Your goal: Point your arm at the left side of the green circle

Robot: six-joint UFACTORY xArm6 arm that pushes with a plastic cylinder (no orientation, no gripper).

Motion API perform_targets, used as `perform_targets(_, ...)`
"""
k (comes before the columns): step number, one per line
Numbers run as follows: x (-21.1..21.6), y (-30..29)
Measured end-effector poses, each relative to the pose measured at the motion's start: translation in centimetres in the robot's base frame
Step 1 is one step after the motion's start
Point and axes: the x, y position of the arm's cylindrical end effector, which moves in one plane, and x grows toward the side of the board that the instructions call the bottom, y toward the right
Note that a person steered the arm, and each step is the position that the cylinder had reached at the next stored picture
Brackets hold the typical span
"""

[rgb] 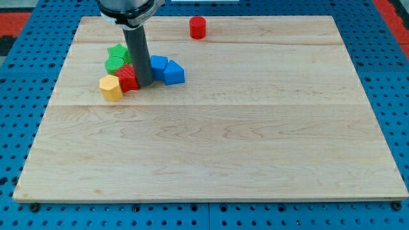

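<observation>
Camera view shows a wooden board [211, 140] on a blue pegboard table [19, 211], and the near half of the board is only bare wood. Going farther, toward the view's top left, a cluster of blocks is found. Nearest of them is a yellow block [110, 87], maybe hexagonal, at the cluster's lower left. Just behind it and touching it on the view's right is a red block [127, 78] of irregular shape. My tip [144, 84] stands on the board just at the view's right of this red block, between it and the blue blocks; it seems to touch the red block, but I cannot tell this for sure. The end effector is a plain dark rod with no jaws, so nothing is clamped by it. At the view's right of my tip are two blue blocks side by side: one blue block [173, 73] nearer and more to the right, and another blue block [158, 64] a little behind, partly hidden by the rod. Farther, at the view's left of the rod, the green circle [115, 62] lies just behind the red block, and the green star [117, 51] touches it from behind. My tip is at the view's lower right of the green circle, not at its left side. Farthest, near the top edge and well apart from the cluster, a red cylinder [198, 27] stands alone.
</observation>
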Motion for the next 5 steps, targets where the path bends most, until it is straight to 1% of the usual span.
perform_targets(1, 2.1, 2.2)
perform_targets(2, 4.5, -1.0)
perform_targets(3, 7.4, -6.8)
perform_targets(4, 2.0, -13.1)
perform_targets(5, -1.8, -14.9)
